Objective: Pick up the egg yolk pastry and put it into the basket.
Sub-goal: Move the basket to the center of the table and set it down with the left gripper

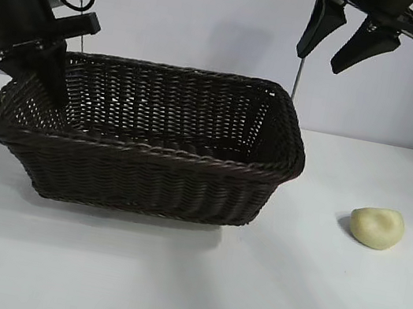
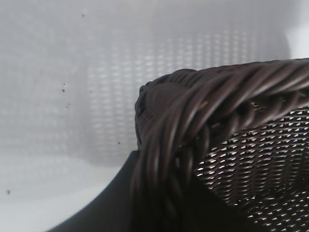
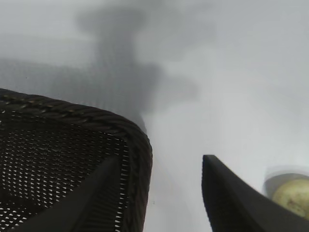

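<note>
The egg yolk pastry (image 1: 377, 227), a pale yellow rounded lump, lies on the white table to the right of the basket (image 1: 151, 153); it also shows at the edge of the right wrist view (image 3: 293, 195). My left gripper (image 1: 51, 83) is shut on the braided rim at the basket's left end, and the rim (image 2: 203, 106) runs between its fingers (image 2: 164, 193). My right gripper (image 1: 319, 61) hangs open high above the basket's far right corner, with nothing between its fingers. Its jaws (image 3: 161, 158) straddle the basket corner (image 3: 140, 145) and bare table.
The dark brown wicker basket holds nothing visible inside. White table (image 1: 247, 290) stretches in front of it and to its right, around the pastry. A pale wall stands behind.
</note>
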Controlling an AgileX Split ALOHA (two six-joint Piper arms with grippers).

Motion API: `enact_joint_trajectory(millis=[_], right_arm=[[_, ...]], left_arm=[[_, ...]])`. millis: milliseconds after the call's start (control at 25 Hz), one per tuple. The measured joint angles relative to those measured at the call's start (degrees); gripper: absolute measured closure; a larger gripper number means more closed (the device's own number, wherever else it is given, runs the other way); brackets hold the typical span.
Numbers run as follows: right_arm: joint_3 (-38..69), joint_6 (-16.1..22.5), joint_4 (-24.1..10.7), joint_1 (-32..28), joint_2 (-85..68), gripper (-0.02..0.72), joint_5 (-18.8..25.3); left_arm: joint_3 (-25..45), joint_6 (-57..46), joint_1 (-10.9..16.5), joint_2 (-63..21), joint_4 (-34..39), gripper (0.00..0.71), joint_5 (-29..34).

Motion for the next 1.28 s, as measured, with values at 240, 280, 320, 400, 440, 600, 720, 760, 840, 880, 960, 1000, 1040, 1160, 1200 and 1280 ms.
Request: enact_joint_trajectory(millis=[240, 280, 320, 400, 440, 600, 720, 760, 840, 880, 960, 1000, 1040, 1160, 1200, 1280], right_arm=[[0.00, 0.00, 0.00, 0.00, 0.00, 0.323, -0.05], [0.00, 0.00, 0.00, 0.00, 0.00, 0.323, -0.05], [0.00, 0.00, 0.00, 0.00, 0.00, 0.323, -0.05], [0.00, 0.00, 0.00, 0.00, 0.00, 0.323, -0.05], [0.00, 0.00, 0.00, 0.00, 0.00, 0.323, -0.11], [0.00, 0.00, 0.00, 0.00, 0.00, 0.323, -0.16], [0.00, 0.00, 0.00, 0.00, 0.00, 0.323, -0.21], [0.00, 0.00, 0.00, 0.00, 0.00, 0.323, -0.21], [0.00, 0.00, 0.00, 0.00, 0.00, 0.323, -0.21], [0.00, 0.00, 0.00, 0.00, 0.00, 0.323, -0.21], [0.00, 0.00, 0.00, 0.00, 0.00, 0.323, -0.21], [0.00, 0.00, 0.00, 0.00, 0.00, 0.323, -0.21], [0.00, 0.00, 0.00, 0.00, 0.00, 0.323, -0.21], [0.00, 0.00, 0.00, 0.00, 0.00, 0.323, -0.21], [0.00, 0.00, 0.00, 0.00, 0.00, 0.323, -0.21], [0.00, 0.00, 0.00, 0.00, 0.00, 0.323, -0.21]], left_arm=[[-0.05, 1.22, -1.87, 2.01, -0.22, 0.604, -2.45], [-0.05, 1.65, -2.45, 2.51, -0.22, 0.604, -2.74], [-0.05, 2.15, -3.11, 3.13, -0.28, 0.604, -3.01], [-0.05, 2.65, -4.02, 4.34, -0.44, 0.604, -3.63], [-0.05, 2.77, -4.25, 4.83, -0.66, 0.604, -3.94], [-0.11, 2.82, -4.06, 5.25, -1.09, 0.604, -4.31], [-0.36, 2.88, -3.87, 5.62, -1.54, 0.604, -4.17], [-0.36, 2.88, -3.87, 5.62, -1.54, 0.604, -4.22], [-0.36, 2.88, -3.87, 5.62, -1.60, 0.604, -4.22], [-0.36, 2.88, -3.87, 5.62, -1.60, 0.604, -4.22], [-0.36, 2.88, -3.87, 5.62, -1.60, 0.604, -4.22], [-0.36, 2.88, -3.87, 5.62, -1.60, 0.593, -4.32], [-0.36, 2.88, -3.87, 5.62, -1.91, 0.562, -4.43], [-0.36, 2.88, -3.87, 5.69, -2.35, 0.362, -5.20], [-0.36, 2.88, -3.87, 5.69, -2.37, 0.287, -5.20], [-0.36, 2.88, -3.87, 5.63, -2.37, 0.200, -5.20]])
